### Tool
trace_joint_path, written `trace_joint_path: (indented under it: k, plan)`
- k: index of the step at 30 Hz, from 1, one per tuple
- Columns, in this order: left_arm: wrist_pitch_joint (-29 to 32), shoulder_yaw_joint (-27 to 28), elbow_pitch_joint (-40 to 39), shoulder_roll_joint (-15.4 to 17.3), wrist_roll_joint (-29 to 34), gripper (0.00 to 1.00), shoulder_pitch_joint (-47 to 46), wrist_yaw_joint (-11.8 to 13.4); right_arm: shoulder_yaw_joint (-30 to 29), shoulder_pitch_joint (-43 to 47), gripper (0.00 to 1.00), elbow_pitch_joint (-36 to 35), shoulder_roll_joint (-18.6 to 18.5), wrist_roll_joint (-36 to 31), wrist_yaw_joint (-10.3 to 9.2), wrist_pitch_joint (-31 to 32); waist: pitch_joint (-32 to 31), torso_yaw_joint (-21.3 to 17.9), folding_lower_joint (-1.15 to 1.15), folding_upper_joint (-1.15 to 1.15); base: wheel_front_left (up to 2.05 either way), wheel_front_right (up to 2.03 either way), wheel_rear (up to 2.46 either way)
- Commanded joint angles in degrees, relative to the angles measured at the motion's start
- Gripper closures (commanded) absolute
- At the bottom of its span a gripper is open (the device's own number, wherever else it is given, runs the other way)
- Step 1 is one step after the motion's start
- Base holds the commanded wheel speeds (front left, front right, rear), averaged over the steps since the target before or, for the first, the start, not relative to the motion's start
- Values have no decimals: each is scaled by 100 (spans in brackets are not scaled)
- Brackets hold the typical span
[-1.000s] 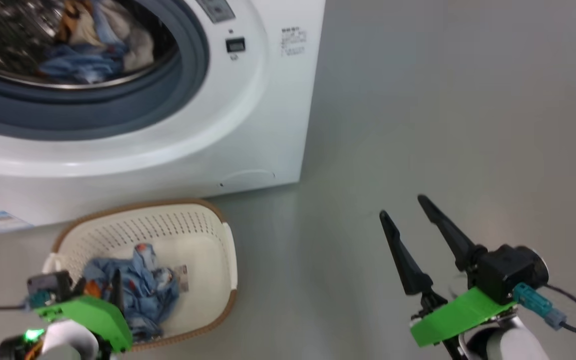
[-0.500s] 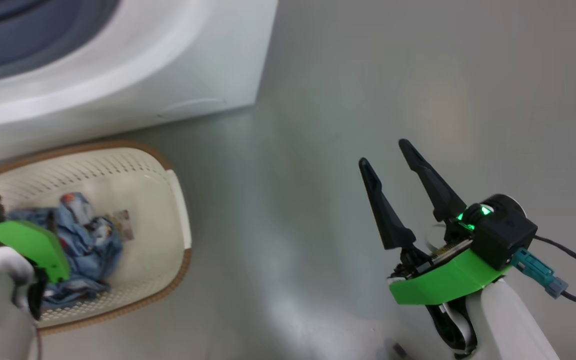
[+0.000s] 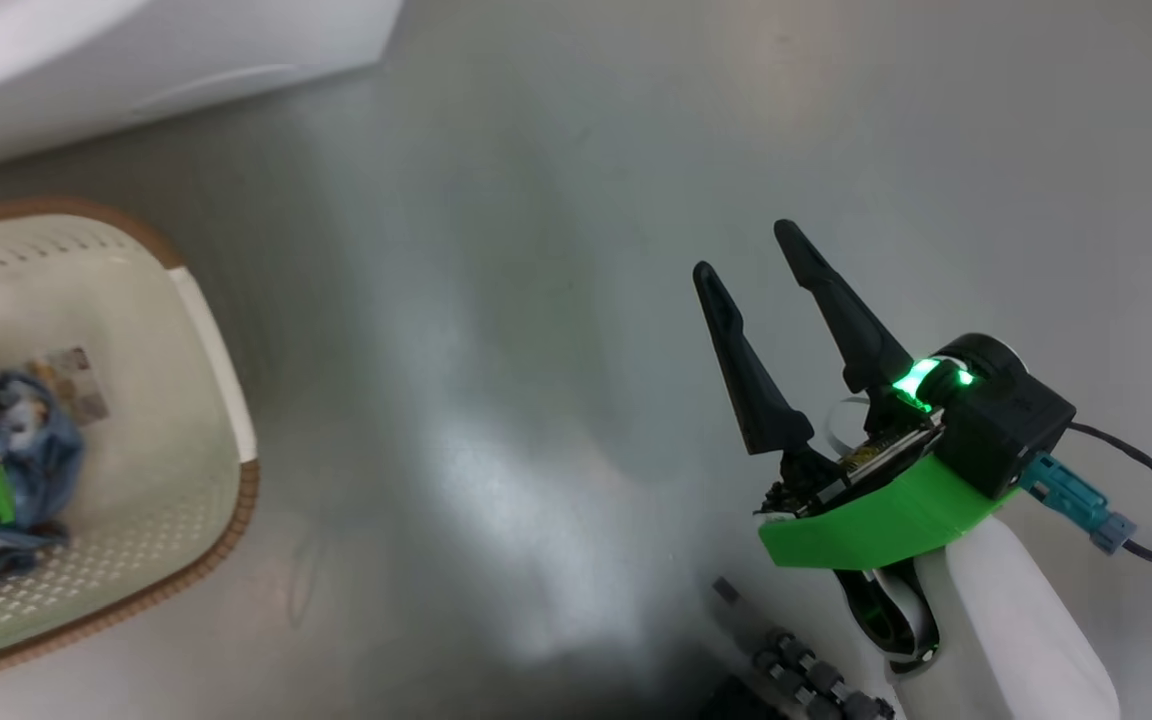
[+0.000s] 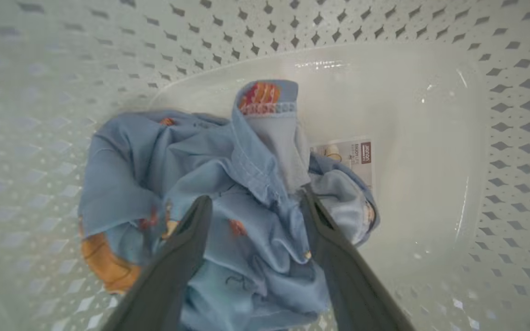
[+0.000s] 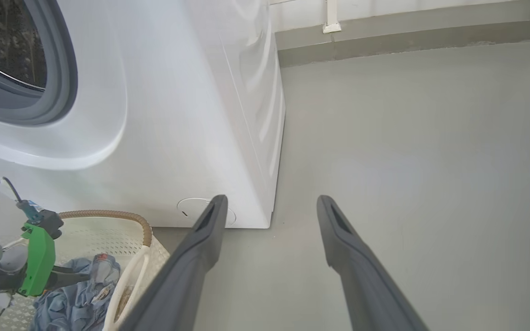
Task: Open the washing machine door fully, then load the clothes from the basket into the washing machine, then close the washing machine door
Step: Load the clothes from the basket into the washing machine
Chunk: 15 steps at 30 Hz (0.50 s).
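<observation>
The cream basket point(image 3: 221, 350) stands on the floor at the left, just in front of the white washing machine point(image 3: 136, 60). Blue clothes point(image 4: 154, 156) with orange prints lie bunched in the basket. My left gripper point(image 4: 256, 197) is open and coming down above the clothes, nothing between its fingers. From the right wrist it shows reaching into the basket point(image 5: 131, 220). My right gripper point(image 3: 745, 250) hovers open and empty over bare floor, right of the machine point(image 5: 177, 115). The grey gasket point(image 5: 62, 69) rings the open drum mouth. The washing machine door is out of view.
A label point(image 4: 352, 154) lies on the basket floor beside the clothes. A round flap point(image 5: 191, 209) sits low on the machine front. Grey floor runs right to a wall skirting point(image 5: 384, 37). Dark parts of my base point(image 3: 796, 680) show at the bottom.
The head camera has swung, so machine and basket slid up and left in its view. Both grippers stay open, the left over the clothes in the basket.
</observation>
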Motion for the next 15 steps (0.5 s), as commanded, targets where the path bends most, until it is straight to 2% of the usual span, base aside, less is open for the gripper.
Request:
trace_joint_path:
  k: [1, 14, 15]
  plan:
    - [15, 117, 6, 258, 19, 0, -11, 83, 135, 91, 0, -100, 11, 37, 9, -60, 373, -262, 0, 0, 0, 0, 0]
    - [347, 201, 180, 468, -147, 0, -169, 244, 117, 86, 0, -265, 11, 33, 9, -68, 675, -286, 0, 0, 0, 0, 0]
    - [357, 200, 186, 452, -156, 7, -169, 258, 113, 89, 0, -269, 11, 30, 9, -68, 678, -281, 0, 0, 0, 0, 0]
